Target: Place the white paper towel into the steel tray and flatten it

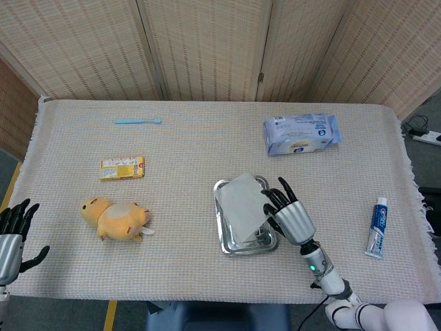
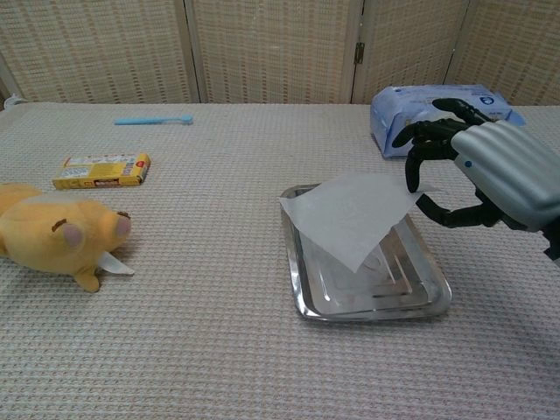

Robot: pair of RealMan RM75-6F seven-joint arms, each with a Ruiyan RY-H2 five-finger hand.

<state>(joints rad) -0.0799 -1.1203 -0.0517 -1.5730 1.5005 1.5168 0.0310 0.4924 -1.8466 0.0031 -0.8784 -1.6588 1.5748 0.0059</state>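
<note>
The robot's right hand (image 1: 293, 218) pinches one corner of the white paper towel (image 2: 350, 213) between its dark fingers (image 2: 426, 149), the sheet spreading away from the fingertips and draping over the far part of the steel tray (image 2: 436, 295), its held corner lifted above the tray's right rim. The tray sits on the cloth-covered bench (image 1: 193, 152) directly beneath the fingers. Beyond the fingertips, toward the back of the bench, lies a blue pack of wipes (image 1: 300, 133); a toothpaste tube (image 1: 376, 227) rests well off to the outer side of the right hand. The left hand (image 1: 12, 234) hangs at the bench's near left edge, its fingers apart and holding nothing, near a yellow plush toy (image 1: 115, 218), with a yellow box (image 1: 122, 167) and a blue toothbrush (image 1: 137, 121) farther back.
</note>
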